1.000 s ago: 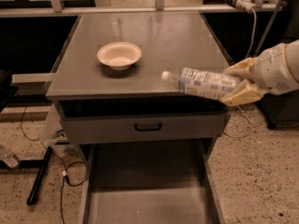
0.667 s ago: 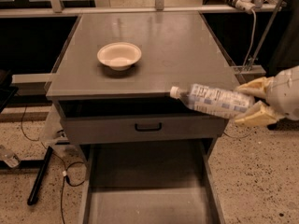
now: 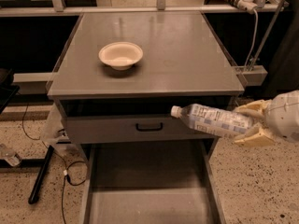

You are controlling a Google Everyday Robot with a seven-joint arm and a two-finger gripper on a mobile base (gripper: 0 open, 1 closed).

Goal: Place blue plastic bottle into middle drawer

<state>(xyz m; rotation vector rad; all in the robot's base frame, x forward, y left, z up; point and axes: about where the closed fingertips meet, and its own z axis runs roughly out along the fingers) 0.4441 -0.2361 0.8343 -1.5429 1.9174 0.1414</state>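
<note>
We see the gripper [image 3: 246, 124] at the right edge of the view, its two cream fingers [image 3: 252, 109] closed above and below the base end of the blue plastic bottle [image 3: 212, 120], holding it clear of any surface. The bottle lies almost level, its long axis running left to right, white cap pointing left and tilted slightly up, away from the gripper. It hangs in front of the drawer front [image 3: 107, 129] with the black handle [image 3: 149, 126], above the right side of the open middle drawer [image 3: 145, 190]. Farther back, the cream bowl [image 3: 120, 55] sits on the cabinet top [image 3: 187, 55].
</note>
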